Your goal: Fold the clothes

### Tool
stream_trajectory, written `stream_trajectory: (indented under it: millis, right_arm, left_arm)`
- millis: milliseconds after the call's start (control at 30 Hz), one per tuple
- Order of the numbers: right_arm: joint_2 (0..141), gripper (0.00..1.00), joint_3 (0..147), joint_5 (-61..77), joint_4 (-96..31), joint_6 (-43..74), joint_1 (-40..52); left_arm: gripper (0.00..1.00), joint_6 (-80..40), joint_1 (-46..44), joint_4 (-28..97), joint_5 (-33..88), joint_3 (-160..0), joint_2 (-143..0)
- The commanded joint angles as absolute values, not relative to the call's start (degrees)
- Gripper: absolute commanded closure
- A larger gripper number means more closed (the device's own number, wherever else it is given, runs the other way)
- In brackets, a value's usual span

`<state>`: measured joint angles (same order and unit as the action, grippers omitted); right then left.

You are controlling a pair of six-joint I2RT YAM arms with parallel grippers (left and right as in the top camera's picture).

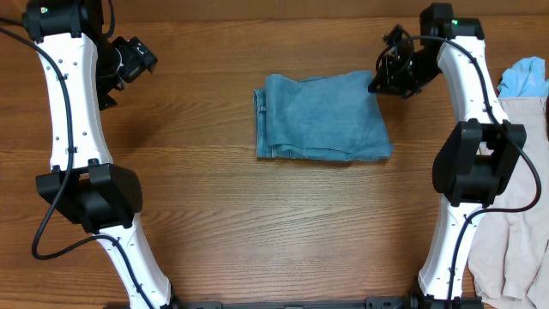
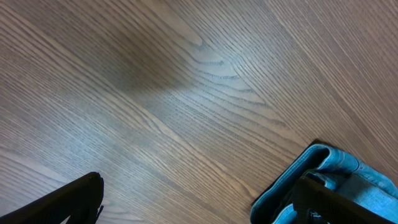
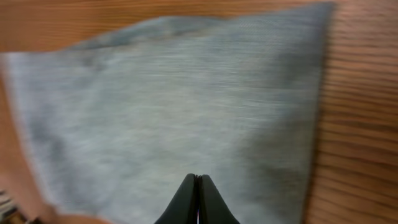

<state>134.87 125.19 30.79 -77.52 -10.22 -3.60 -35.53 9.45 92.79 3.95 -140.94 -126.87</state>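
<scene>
A folded blue garment [image 1: 319, 117] lies flat at the middle back of the wooden table [image 1: 257, 223]. My right gripper [image 1: 388, 79] hovers at its back right corner; in the right wrist view its fingers [image 3: 197, 186] are shut and empty above the cloth [image 3: 174, 112]. My left gripper [image 1: 129, 64] is at the back left, well apart from the garment. In the left wrist view its fingers [image 2: 199, 205] are open and empty over bare wood, with the garment's corner [image 2: 298, 180] behind the right finger.
A pile of unfolded clothes sits at the right edge: a light blue piece [image 1: 523, 77] at the back and beige cloth [image 1: 515, 223] in front of it, beside the right arm's base [image 1: 476, 163]. The left arm's base [image 1: 90, 197] stands at the left.
</scene>
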Motion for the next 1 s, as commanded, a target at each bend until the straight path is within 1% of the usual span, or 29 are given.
stream_trajectory:
  millis: [0,200,267,333,400,433,500,533,567,600,733,767,900,967]
  right_arm:
    - [136.40,0.96,117.14,24.01,-72.29,-7.27,-3.55]
    - [136.42,0.95,103.98,24.05,-60.62,-7.16,-3.51]
    - [136.25,0.95,105.56,24.03,-61.63,-5.78,-3.75]
    - [136.20,0.95,112.64,24.10,-67.29,-4.56,-4.32]
    - [136.20,0.95,123.09,24.03,-74.78,-4.45,-5.06]
    - [136.20,0.92,127.81,24.03,-78.17,-4.43,-5.41]
    - [136.20,0.91,139.68,24.03,-87.66,-4.19,-6.20]
    - [136.20,0.92,142.76,24.03,-90.87,-4.19,-6.57]
    - [136.18,0.96,145.84,24.03,-95.09,-3.42,-7.31]
    - [136.09,0.96,147.11,24.40,-97.06,-2.39,-7.92]
    - [131.90,0.96,146.04,27.07,-97.10,1.83,-9.98]
    - [127.83,0.96,143.72,26.76,-97.10,2.00,-10.17]
    - [112.33,0.96,133.14,17.08,-97.06,4.78,-10.24]
    - [108.84,0.96,128.42,16.97,-97.06,4.75,-10.26]
  left_arm:
    - [0.00,-34.46,9.34,92.75,4.08,-141.47,-126.34]
    - [0.00,-34.46,9.34,92.75,4.08,-141.47,-126.34]
    - [0.00,-34.46,9.34,92.75,4.08,-141.47,-126.34]
    - [0.00,-34.46,9.34,92.75,4.08,-141.47,-126.34]
    - [0.00,-34.46,9.34,92.75,4.10,-141.47,-126.34]
    - [0.00,-34.46,9.34,92.75,4.08,-141.47,-126.34]
    - [0.00,-34.46,9.34,92.75,4.08,-141.47,-126.34]
    - [0.00,-34.46,9.34,92.75,4.08,-141.47,-126.34]
    - [0.00,-34.46,9.34,92.75,4.08,-141.47,-126.34]
    - [0.00,-34.46,9.34,92.75,4.08,-141.47,-126.34]
    - [0.00,-34.46,9.34,92.75,4.08,-141.47,-126.34]
    - [0.00,-34.46,9.34,92.75,4.08,-141.47,-126.34]
    - [0.00,-34.48,9.34,92.75,4.08,-141.47,-126.34]
    - [0.00,-34.46,9.34,92.75,4.10,-141.47,-126.34]
